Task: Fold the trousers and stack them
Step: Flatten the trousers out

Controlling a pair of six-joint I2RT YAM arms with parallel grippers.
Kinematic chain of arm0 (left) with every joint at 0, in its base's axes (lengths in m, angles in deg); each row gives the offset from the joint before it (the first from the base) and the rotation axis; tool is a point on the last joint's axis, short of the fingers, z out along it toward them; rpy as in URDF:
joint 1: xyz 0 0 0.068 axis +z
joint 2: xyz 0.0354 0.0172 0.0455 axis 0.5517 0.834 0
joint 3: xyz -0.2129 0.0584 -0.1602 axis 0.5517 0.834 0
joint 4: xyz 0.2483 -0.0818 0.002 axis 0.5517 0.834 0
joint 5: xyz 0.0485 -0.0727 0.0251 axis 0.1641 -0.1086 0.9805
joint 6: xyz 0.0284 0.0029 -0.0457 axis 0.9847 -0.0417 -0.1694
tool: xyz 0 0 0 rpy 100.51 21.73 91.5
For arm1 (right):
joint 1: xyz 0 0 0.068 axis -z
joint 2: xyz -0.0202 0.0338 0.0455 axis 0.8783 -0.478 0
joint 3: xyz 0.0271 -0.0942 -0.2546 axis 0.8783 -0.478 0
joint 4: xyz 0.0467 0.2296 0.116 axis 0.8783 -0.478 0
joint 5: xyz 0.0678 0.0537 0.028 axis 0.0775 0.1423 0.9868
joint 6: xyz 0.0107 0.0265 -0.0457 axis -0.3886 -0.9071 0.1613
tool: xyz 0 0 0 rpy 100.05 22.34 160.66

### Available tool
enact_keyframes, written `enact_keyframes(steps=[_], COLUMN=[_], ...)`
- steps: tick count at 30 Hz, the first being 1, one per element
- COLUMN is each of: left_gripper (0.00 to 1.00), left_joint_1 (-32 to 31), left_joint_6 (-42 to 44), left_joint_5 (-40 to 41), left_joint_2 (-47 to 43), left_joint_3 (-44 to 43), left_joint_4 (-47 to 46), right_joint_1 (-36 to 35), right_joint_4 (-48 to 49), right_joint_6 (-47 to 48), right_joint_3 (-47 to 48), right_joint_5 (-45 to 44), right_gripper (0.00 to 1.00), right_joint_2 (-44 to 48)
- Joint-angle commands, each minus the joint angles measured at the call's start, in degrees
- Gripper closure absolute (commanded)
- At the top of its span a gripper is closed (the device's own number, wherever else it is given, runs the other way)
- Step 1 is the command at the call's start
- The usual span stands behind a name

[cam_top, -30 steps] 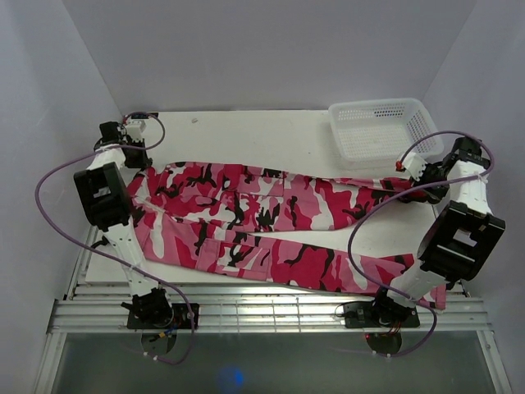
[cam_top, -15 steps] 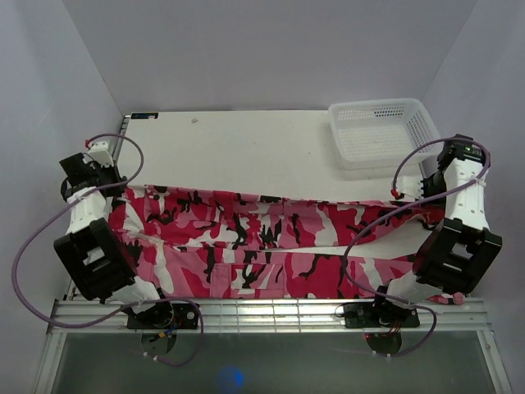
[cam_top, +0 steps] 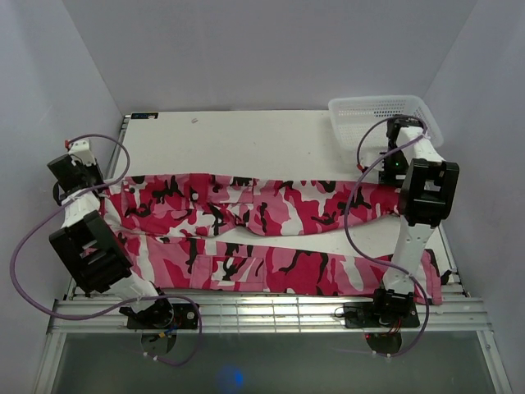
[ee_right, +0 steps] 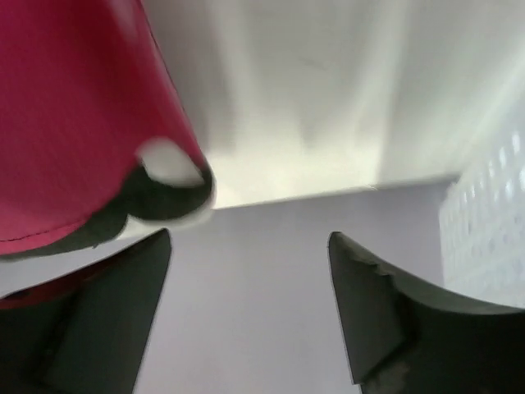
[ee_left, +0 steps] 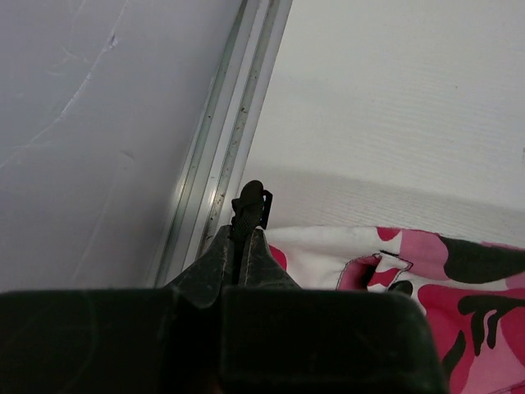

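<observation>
The camouflage trousers (cam_top: pixel 271 209) lie spread lengthwise across the table, waist to the left and both legs running right; the near leg (cam_top: pixel 328 271) reaches the right arm's base. At the table's left edge my left gripper (cam_top: pixel 82 174) is shut on the waist corner. In the left wrist view its fingertips (ee_left: pixel 248 209) are pressed together, with the trousers' (ee_left: pixel 410 271) white edge running in against them. Over the far leg's end, beside the basket, my right gripper (cam_top: pixel 394 167) is open. The right wrist view shows the right gripper (ee_right: pixel 248 238) with nothing between its fingers and a blurred trouser hem (ee_right: pixel 90 148) at the upper left.
A white mesh basket (cam_top: pixel 361 105) stands at the back right corner, and its wall (ee_right: pixel 492 213) shows close on the right in the right wrist view. An aluminium rail (ee_left: pixel 221 164) runs along the table's left edge beside the left fingers. Purple cables loop from both arms.
The right gripper carried the far leg's end toward the basket, then opened. The left gripper drew the waist left, and the trousers now lie flatter.
</observation>
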Motion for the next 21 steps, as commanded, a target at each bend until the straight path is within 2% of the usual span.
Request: enact_keyframes(steps=[1,4,5,6,9,10,12,13,15,16,19,21], left_gripper=[1.00,1.00,0.99,0.85,0.71,0.62,0.54,0.45,0.37,0.36,0.34,0.34], left_joint_1=[0.33,-0.11,-0.20,-0.20,-0.20,-0.20,-0.11,-0.20,-0.20,-0.20,-0.20,-0.20], left_joint_6=[-2.24,-2.07,-1.89,-1.80,-1.89,-1.89,-1.71,-1.71,-2.24,-2.24,-1.02,1.78], left_joint_5=[2.15,1.71,1.80,1.71,0.92,0.31,-2.49,-3.38,-5.92,-6.55,-9.44,-11.20], left_joint_2=[1.49,4.91,6.75,7.55,9.05,8.88,7.66,7.21,6.68,6.51,6.07,5.37], left_joint_3=[-4.67,-6.86,-7.48,-8.62,-10.03,-9.86,-9.24,-8.63,-8.71,-9.41,-10.21,-10.12], left_joint_4=[-4.54,-1.92,-1.12,-0.33,3.10,3.80,4.16,4.60,5.91,7.66,11.96,14.17], right_joint_1=[0.20,1.60,2.13,3.52,7.47,8.54,11.95,13.11,16.44,17.42,20.49,21.29], right_joint_4=[3.65,5.67,5.86,5.95,4.72,4.54,4.10,4.36,5.76,6.38,6.30,6.39], right_joint_6=[-8.84,-12.26,-14.54,-15.86,-19.82,-20.62,-24.02,-25.36,-29.30,-34.20,-40.03,-42.33], right_joint_3=[8.39,4.27,2.87,-0.02,-7.04,-9.08,-13.12,-16.54,-18.93,-20.42,-20.53,-20.35], right_joint_5=[7.41,15.84,18.12,22.41,31.02,32.89,38.59,40.80,45.62,47.04,52.30,54.52], right_gripper=[0.15,0.11,0.06,0.05,0.07,0.07,0.10,0.10,0.11,0.11,0.15,0.24], right_joint_2=[6.67,14.57,16.61,18.28,24.52,27.15,29.19,30.15,30.08,28.68,23.51,21.47])
